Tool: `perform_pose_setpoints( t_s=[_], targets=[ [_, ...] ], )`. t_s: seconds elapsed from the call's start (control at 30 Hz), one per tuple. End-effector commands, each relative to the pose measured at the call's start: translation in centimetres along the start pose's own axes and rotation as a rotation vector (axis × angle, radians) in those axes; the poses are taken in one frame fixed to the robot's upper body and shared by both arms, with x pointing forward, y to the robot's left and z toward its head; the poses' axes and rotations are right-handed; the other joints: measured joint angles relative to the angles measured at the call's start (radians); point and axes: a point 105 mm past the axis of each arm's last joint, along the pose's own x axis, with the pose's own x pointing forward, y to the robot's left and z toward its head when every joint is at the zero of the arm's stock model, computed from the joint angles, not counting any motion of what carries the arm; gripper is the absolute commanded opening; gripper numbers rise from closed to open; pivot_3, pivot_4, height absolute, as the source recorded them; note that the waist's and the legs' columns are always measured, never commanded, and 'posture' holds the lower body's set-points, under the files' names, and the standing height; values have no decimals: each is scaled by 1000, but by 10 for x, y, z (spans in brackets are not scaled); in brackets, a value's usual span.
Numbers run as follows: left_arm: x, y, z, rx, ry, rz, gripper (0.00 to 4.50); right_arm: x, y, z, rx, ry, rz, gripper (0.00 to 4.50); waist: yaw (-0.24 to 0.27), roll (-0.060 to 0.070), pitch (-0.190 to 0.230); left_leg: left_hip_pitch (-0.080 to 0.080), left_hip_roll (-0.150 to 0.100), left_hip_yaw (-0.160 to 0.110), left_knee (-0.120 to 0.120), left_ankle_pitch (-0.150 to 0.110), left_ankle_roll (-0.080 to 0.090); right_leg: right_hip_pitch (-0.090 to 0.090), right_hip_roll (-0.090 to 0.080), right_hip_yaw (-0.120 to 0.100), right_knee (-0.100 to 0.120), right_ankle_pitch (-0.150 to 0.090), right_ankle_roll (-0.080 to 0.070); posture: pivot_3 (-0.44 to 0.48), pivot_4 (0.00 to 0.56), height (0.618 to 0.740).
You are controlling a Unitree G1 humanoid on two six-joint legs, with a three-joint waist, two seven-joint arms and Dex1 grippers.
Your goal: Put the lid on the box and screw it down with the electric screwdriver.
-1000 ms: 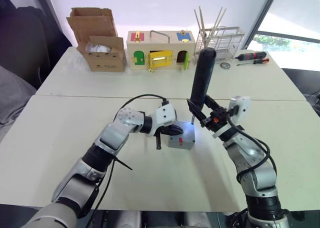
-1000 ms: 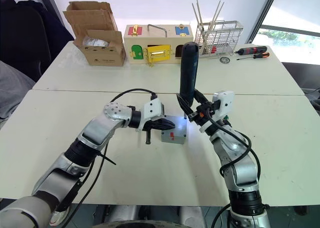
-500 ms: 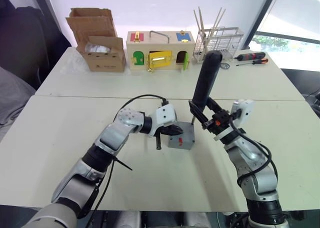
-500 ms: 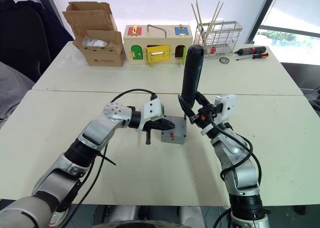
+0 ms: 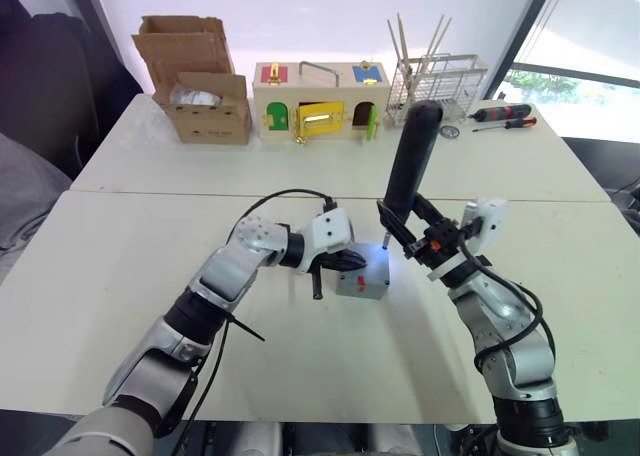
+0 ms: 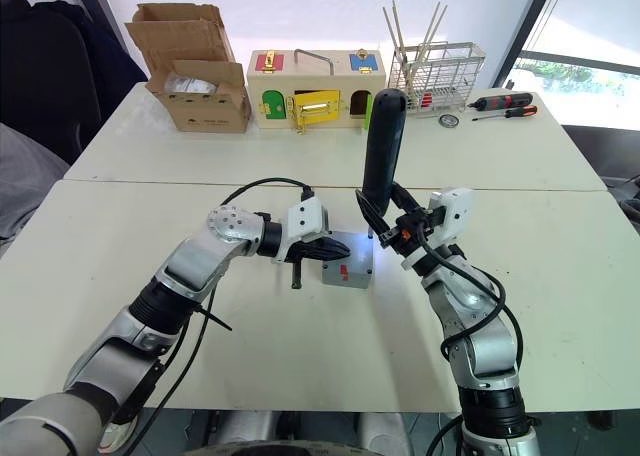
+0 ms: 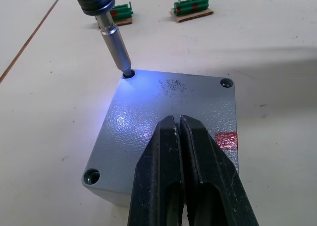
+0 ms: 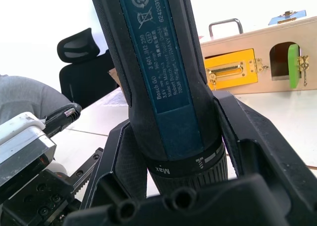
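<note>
Left tool: fingers pressed together with nothing between them, lying over the left part of the lid as if to steady it; the left arm reached in from the box's left.
Box: stood on the near table between the two arms, lid on top, red mark on its near side.
Lid: sat square on the box; three corner holes showed in the left wrist view, and I could not tell whether they held screws.
Right tool: clamped round the lower body of the screwdriver, just right of the box.
Key relation: the screwdriver's long axis rose nearly upright, leaning a little away to the right; its bit met the lid's far corner hole, lit blue-white by the lamp at its nose.
Step, I judged: driving that far corner screw, with the right arm doing the work.
Change: half a second earlier the glow was off and the bit stood at much the same corner; now it was lit again, as it was a second earlier.
Far table: cardboard box, wooden box, wire rack.
</note>
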Motion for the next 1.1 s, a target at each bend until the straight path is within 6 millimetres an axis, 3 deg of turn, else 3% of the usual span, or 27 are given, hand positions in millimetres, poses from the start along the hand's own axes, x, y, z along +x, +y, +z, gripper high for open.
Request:
perform_pose_setpoints(
  t_s=[0.03, 0.3, 0.47, 0.57, 0.7, 0.83, 0.93, 1.1],
  targets=[
    [7, -16, -51, -112, 172, -31, 99, -7, -3, -31, 44, 123, -13, 1811, 0, 0, 0, 0, 0, 0, 0, 0, 0, 0, 0, 0, 0, 0, 0, 0, 150, 729],
    [7, -15, -50, -111, 170, -29, 99, -7, -5, -29, 37, 118, -21, 1811, 0, 0, 0, 0, 0, 0, -1, 0, 0, 0, 0, 0, -1, 0, 0, 0, 150, 729],
    [7, -14, -49, -110, 163, -26, 99, -3, -12, -10, 16, 59, -44, 1811, 0, 0, 1, 0, 0, 0, -1, 0, 0, 0, 0, 0, -1, 0, 0, 0, 150, 729],
    [7, -15, -51, -113, 161, -23, 99, 4, -16, 25, -28, -16, -36, 1811, 1, 4, 5, 0, 0, 0, -1, 0, 0, 0, 0, 0, -1, 0, 0, 0, 150, 729],
    [10, -17, -51, -132, 147, -18, 99, 9, -24, 104, -75, -205, -6, 1811, 5, 11, 18, -4, 0, 1, 1, 0, 0, -3, -1, -1, -2, 1, -2, 0, 150, 729],
    [12, -18, -48, -127, 113, -11, 99, 9, -33, 145, -73, -263, 15, 1811, 12, 12, 19, -16, 0, 1, 3, 1, 0, -13, -3, -7, -1, 2, -2, 0, 150, 729],
    [12, -15, -38, -127, 38, 14, 99, 11, -41, 160, -37, -251, 11, 1811, 16, 12, 19, -17, 0, 0, 1, 1, 3, -11, -4, -13, -1, 2, -2, 0, 150, 729],
    [-7, 11, 17, -218, -255, 135, 99, 9, -68, 146, 146, -92, -66, 1811, 23, 13, 30, -19, 0, 1, 4, 1, 3, -11, -6, -16, -1, 2, -2, 0, 150, 729]
  ],
)
